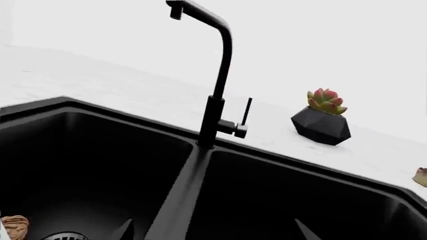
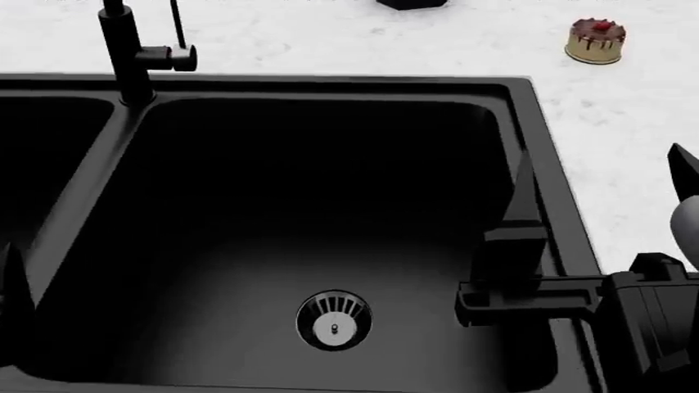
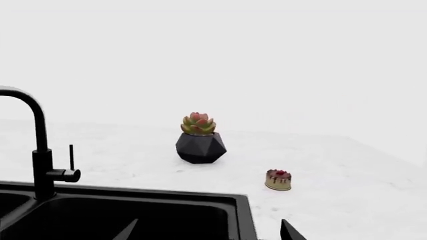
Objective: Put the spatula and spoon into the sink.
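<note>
The black double-basin sink (image 2: pixel 546 147) fills the head view, its round drain strainer (image 2: pixel 334 319) in the right basin and its tall black faucet (image 2: pixel 126 49) at the back. My right gripper (image 2: pixel 601 164) is open and straddles the sink's right rim, one finger over the basin and one over the counter; the right wrist view shows the right gripper (image 3: pixel 208 231) empty. My left gripper (image 1: pixel 213 232) is open and empty above the sink's divider (image 1: pixel 177 200). The spatula and the spoon are out of view.
A brown walnut (image 1: pixel 15 225) lies in the left basin near a strainer (image 1: pixel 67 235). A succulent in a black faceted pot (image 3: pixel 200 142) and a small cake (image 2: pixel 597 41) stand on the white counter (image 2: pixel 611 123) behind and right of the sink.
</note>
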### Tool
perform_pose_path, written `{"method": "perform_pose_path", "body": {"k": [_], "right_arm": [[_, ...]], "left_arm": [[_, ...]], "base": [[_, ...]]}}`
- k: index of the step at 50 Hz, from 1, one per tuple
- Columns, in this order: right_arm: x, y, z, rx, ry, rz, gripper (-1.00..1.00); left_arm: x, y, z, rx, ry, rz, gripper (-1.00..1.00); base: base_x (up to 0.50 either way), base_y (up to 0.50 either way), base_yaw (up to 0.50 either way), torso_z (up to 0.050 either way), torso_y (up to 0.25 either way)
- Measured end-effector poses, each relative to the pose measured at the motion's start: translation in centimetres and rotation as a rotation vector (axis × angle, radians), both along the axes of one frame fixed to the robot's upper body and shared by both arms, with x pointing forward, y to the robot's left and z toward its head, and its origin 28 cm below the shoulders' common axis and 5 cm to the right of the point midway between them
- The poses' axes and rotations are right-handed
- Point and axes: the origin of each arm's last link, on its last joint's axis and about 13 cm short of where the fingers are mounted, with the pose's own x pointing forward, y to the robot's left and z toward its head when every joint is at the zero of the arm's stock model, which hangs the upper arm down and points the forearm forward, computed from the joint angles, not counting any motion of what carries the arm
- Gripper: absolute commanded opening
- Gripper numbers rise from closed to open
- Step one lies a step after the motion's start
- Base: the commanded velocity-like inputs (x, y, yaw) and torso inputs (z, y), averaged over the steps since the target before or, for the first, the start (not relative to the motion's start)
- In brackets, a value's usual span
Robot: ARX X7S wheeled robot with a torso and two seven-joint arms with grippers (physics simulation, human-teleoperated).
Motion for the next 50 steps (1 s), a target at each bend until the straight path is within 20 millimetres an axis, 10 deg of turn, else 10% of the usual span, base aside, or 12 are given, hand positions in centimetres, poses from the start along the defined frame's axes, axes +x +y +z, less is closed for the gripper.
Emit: {"method": "perform_pose_path", "body": {"k": [50], "right_arm": [[0.2,0.64,0.22,-0.042,-0.013,0.07,1.0]], "left_arm": [[-0.3,0.06,0.12,-0.027,-0.005,-0.002,1.0]], "base": [[0.09,-0.25,0.0,0.0,0.0]]}}
